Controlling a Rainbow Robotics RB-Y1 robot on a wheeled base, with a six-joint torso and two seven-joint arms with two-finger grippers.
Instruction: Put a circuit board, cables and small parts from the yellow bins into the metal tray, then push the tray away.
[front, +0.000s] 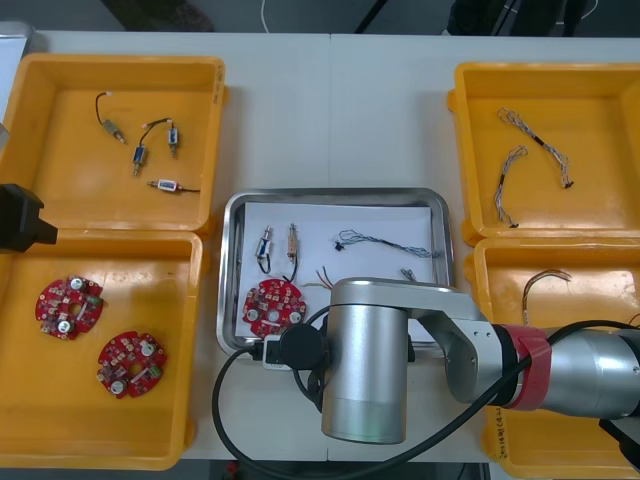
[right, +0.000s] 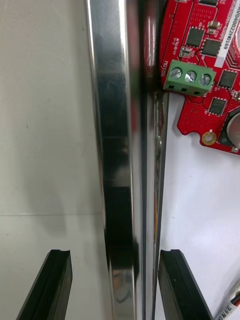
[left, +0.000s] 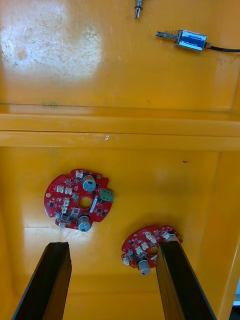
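Right gripper stands spread, clasping nothing, one finger either side of the metal tray's near rim; the red circuit board lies in the tray's near-left corner. Left gripper hangs parted over the near-left yellow bin.

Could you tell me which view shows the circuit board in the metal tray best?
The front view: the circuit board lies whole in the metal tray's near-left corner. The right wrist view shows part of it, beyond the right end effector straddling the rim. The left wrist view faces other boards in a yellow bin.
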